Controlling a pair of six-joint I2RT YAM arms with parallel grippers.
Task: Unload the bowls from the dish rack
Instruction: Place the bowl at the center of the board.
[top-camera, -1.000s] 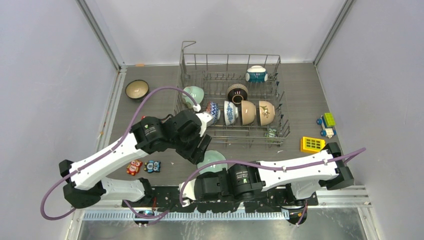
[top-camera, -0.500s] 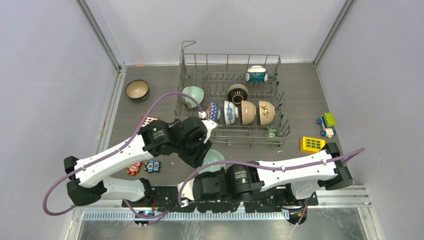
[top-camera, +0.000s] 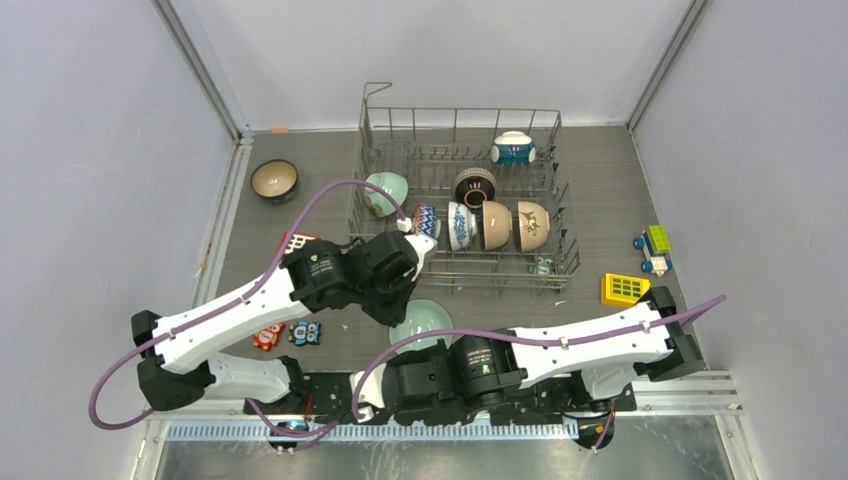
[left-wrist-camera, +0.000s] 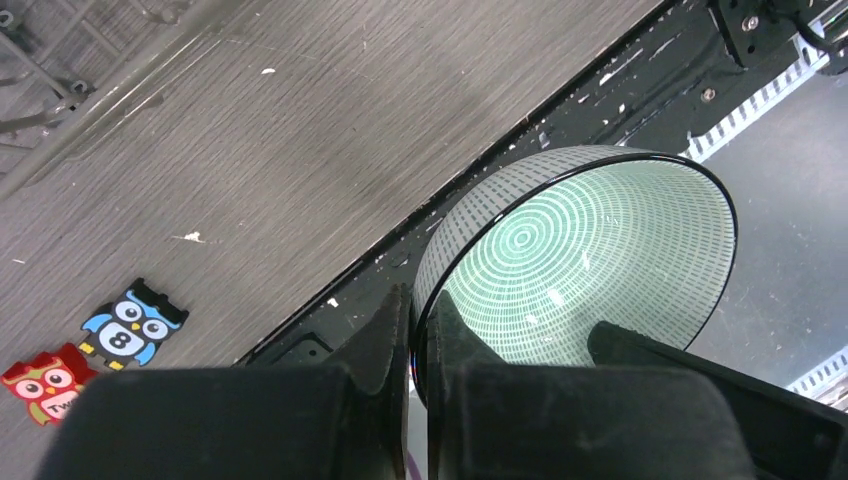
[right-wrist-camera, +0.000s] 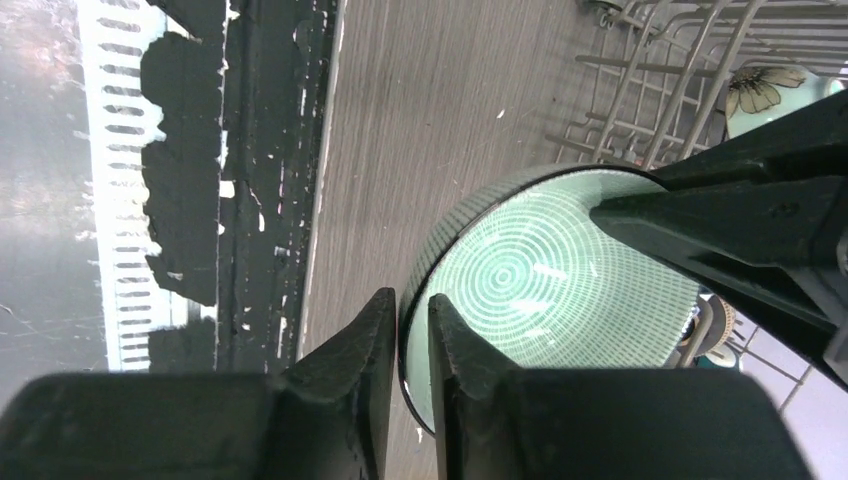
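Bowl to watch: the pale green ringed bowl hangs above the near edge of the desk, just in front of the dish rack, and you have both arms on it. Your left gripper is closed on the rim, one finger inside and one outside. Your right gripper is opening around another part of the rim, letting it go. That reads as a handover, probably so the left arm can take the bowl over from the right. From above, the arms cover both grippers; only the wrist cameras show the rim between the fingers. The overhead view alone shows several other bowls standing in the rack and a brown bowl on the desk at far left.
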